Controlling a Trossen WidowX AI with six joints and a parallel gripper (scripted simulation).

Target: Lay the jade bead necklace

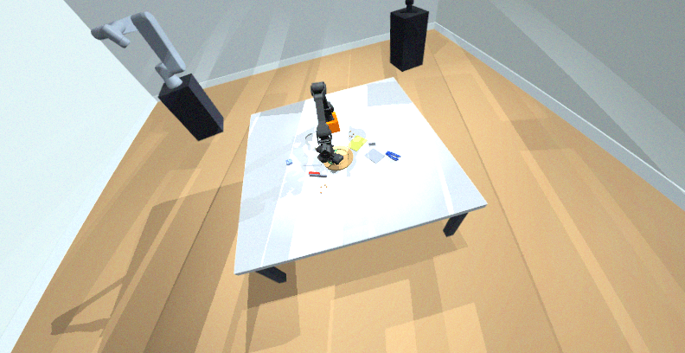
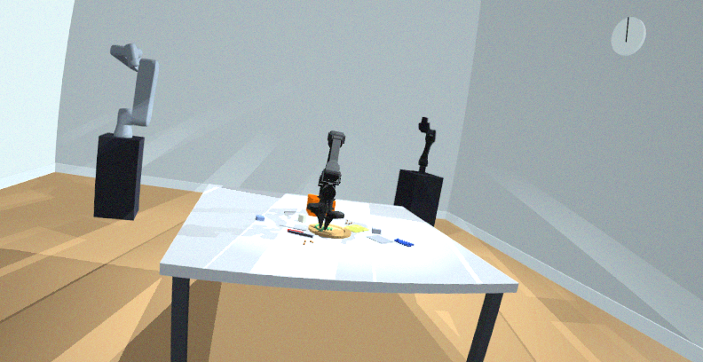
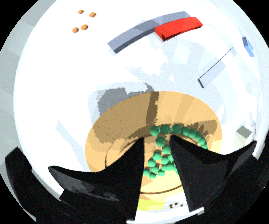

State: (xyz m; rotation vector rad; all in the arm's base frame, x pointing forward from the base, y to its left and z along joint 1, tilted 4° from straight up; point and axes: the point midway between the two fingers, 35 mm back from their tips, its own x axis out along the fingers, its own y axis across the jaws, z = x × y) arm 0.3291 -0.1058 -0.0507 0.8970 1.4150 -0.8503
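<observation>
The round wooden bead board [image 1: 348, 159] [image 2: 343, 233] [image 3: 97, 131] lies on the white table, its round groove bare at the left in the wrist view. The jade bead necklace [image 3: 177, 128] lies on it, uneven: one strand curves along the far right and passes behind the right finger, another runs down between the fingertips into a bunch. My gripper [image 3: 157, 140] [image 2: 323, 229] is low over the board, pointing down. It is partly open, with a narrow gap and green beads showing through it. The right finger hides part of the necklace; whether the tips touch beads I cannot tell.
An orange block [image 1: 334, 123] stands by the arm's base. Around the board lie a red piece [image 1: 314, 173] [image 3: 177, 28], a dark bar [image 3: 140, 36], small orange beads [image 1: 323, 189] [image 3: 84, 27], a yellow sheet [image 1: 356, 143], a grey square [image 1: 374, 156] and a blue object [image 1: 393, 155].
</observation>
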